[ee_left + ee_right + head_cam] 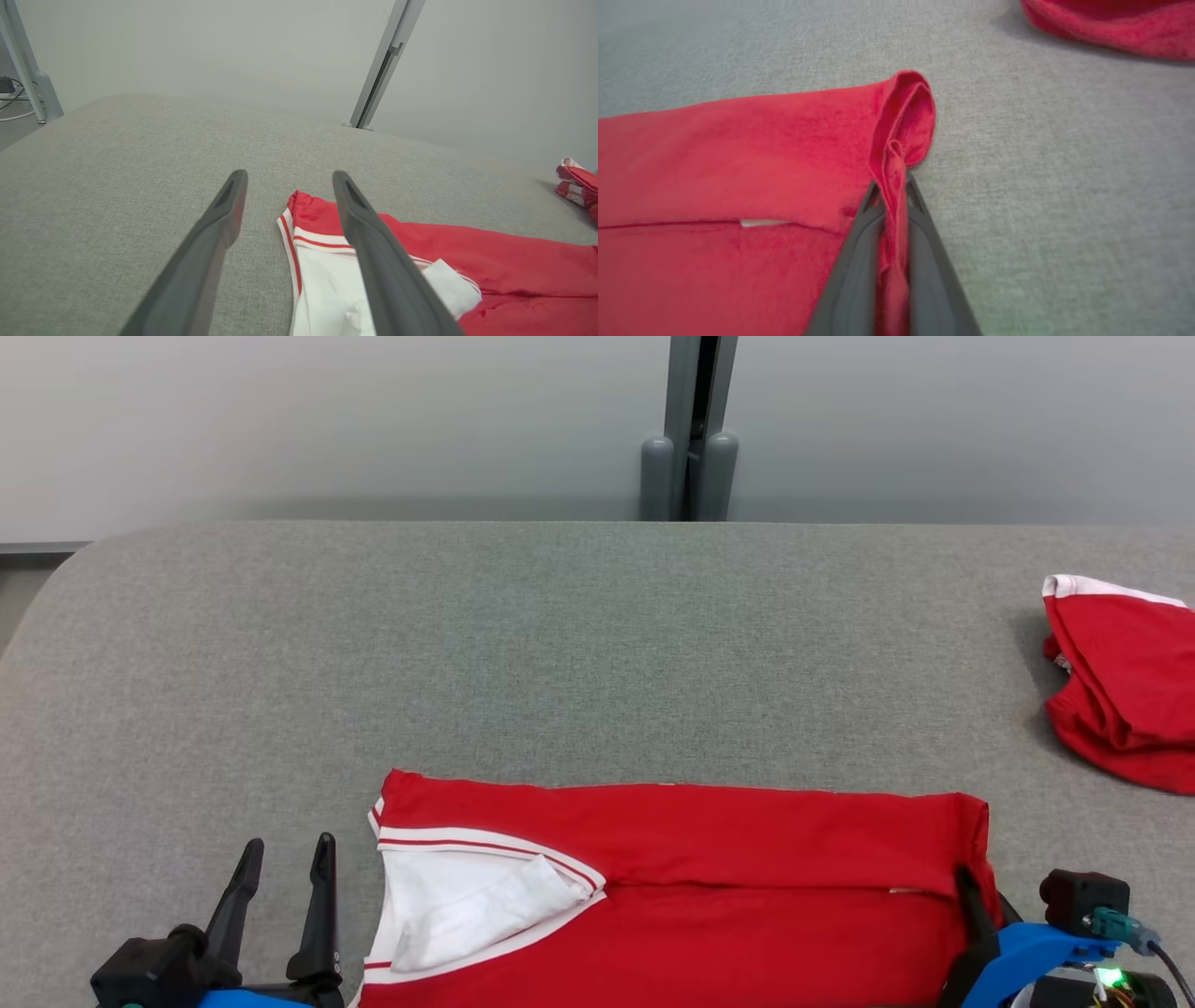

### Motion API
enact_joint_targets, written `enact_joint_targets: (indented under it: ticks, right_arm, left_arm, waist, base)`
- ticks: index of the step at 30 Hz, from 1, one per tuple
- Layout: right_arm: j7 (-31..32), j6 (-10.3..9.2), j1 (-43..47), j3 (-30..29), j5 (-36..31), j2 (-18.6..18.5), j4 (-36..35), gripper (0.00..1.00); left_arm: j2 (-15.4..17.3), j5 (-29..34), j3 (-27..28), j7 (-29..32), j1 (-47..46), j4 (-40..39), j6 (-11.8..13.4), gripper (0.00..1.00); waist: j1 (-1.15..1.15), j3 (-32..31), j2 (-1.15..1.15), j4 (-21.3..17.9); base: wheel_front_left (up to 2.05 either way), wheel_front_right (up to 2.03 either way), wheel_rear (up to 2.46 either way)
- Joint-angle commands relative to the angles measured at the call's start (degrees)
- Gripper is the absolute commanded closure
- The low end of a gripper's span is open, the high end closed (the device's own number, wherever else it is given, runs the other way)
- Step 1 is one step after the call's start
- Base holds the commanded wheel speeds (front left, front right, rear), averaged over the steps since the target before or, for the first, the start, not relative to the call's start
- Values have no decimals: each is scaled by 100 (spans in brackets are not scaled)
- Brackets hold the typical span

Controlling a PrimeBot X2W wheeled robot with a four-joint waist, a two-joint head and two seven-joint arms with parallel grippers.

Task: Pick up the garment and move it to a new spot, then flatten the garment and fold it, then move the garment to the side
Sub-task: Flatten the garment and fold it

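pinching garment (747, 859), right gripper (893, 184), near edge cropped

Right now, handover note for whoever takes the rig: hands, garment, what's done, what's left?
Left hand: open, holding nothing, beside the collar end of the red shirt.
Right hand: shut on the shirt's opposite edge.
The shirt lies flat on the grey table; a second red garment sits far right.
Done: flattened, long sides apparently folded in.
To do: finish the fold, move it aside.
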Motion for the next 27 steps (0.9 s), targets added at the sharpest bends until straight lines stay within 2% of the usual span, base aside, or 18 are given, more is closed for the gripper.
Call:
enact_joint_targets:
  ticks: [1,8,14,21,23,24,27]
  right_arm:
    - [3,-5,-82,-114,-61,-23,24,100]
    - [353,-4,-167,-704,167,-181,-619,100]
    - [916,-2,132,-745,587,-267,-1499,100]
    - [1495,-1,379,196,1318,-29,-2373,100]
    - [1565,-1,422,590,1629,-5,-2526,100]
    - [1515,0,449,1067,1963,-2,-2585,100]
    - [1368,0,303,1750,2442,-12,-2521,100]
  left_arm:
    - [-14,-19,19,-13,-26,-26,9,0]
    - [-52,-17,-39,-9,-81,-6,-4,0]
    - [-123,-29,-115,-9,-119,120,-47,0]
    - [-142,-9,-158,9,-191,281,-82,0]
    - [-140,2,-154,7,-219,315,-70,0]
    - [-150,6,-169,8,-241,335,-88,0]
    - [-162,-1,-164,0,-259,362,-95,0]
  waist:
    - [-1,-35,0,-85]
    - [-1,-57,0,-333]
    - [-1,-91,0,-431]
    - [-1,-140,0,-351]
    - [-1,-142,0,-295]
    - [-1,-149,0,-218]
    - [-1,-163,0,-111]
  base:
    - [0,0,0]
    - [0,0,0]
    - [0,0,0]
    - [0,0,0]
    - [0,0,0]
    - [0,0,0]
    - [0,0,0]
